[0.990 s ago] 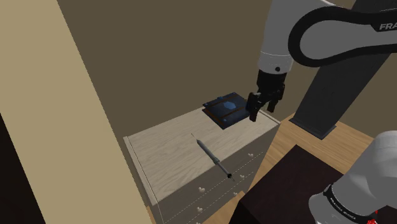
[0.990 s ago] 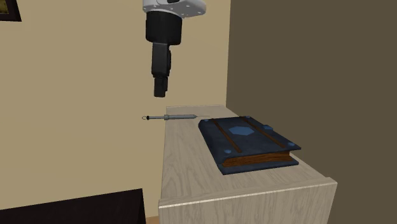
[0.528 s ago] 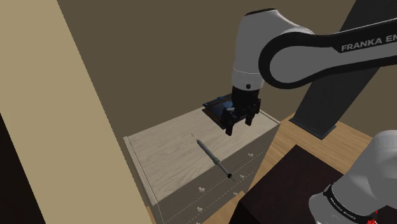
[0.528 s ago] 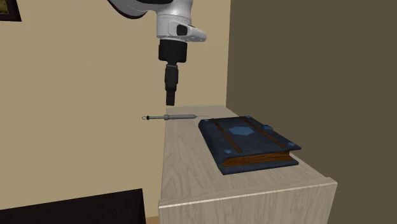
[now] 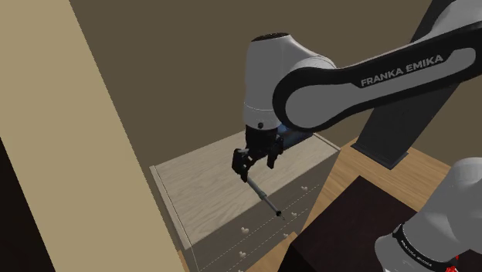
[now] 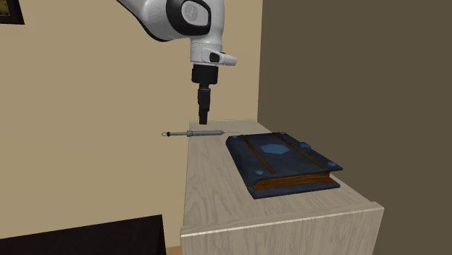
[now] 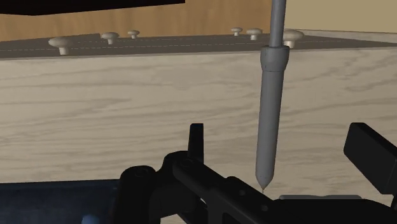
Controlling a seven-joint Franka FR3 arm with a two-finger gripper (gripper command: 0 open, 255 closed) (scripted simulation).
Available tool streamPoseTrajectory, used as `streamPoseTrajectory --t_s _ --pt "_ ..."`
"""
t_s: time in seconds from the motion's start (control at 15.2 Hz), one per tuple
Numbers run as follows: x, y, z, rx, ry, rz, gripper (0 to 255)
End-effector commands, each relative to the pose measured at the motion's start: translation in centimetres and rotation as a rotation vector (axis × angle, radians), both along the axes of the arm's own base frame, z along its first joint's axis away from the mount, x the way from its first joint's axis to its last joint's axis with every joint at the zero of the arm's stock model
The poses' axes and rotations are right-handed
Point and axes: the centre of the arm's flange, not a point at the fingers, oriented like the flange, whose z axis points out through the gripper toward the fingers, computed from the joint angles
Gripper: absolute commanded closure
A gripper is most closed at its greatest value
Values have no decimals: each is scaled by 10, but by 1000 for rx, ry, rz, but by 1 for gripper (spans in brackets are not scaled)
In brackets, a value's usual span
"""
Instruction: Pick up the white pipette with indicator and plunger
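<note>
The pipette [image 5: 267, 200] is a thin grey rod lying on the pale wooden dresser top [image 5: 197, 181], with its plunger end sticking out over the drawer-front edge. In the second exterior view the pipette [image 6: 200, 133] lies across the far end of the top. My black gripper [image 5: 254, 161] hangs just above the pipette's tapered tip end, pointing down, and in the second exterior view the gripper [image 6: 203, 116] is a short way above the rod. Seen from the wrist, the gripper [image 7: 280, 133] is open and the pipette [image 7: 270, 108] runs away between the fingers, untouched.
A dark blue book [image 6: 282, 164] with a brown edge lies on the dresser [image 6: 217, 195] beside the pipette. Drawer knobs [image 7: 62, 44] line the dresser front. A dark box [image 5: 340, 224] stands close by. A beige wall [image 5: 85, 139] rises beside the dresser.
The arm has swung from over the book toward the pipette and come lower. The fingers stayed apart and the pipette and book have not moved.
</note>
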Motion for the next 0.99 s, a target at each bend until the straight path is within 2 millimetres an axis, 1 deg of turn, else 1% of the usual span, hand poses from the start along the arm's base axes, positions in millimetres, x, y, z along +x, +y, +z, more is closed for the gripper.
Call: streamPoseTrajectory --t_s 0.0,0.4,0.53,0.59,0.92 --pt "4 11 -10 4 -1 0 0" --pt "4 11 -42 4 -1 0 0" --pt "4 11 -45 4 -1 0 0" --pt "3 10 -44 4 -1 0 255" --pt "4 11 -45 4 -1 0 255"
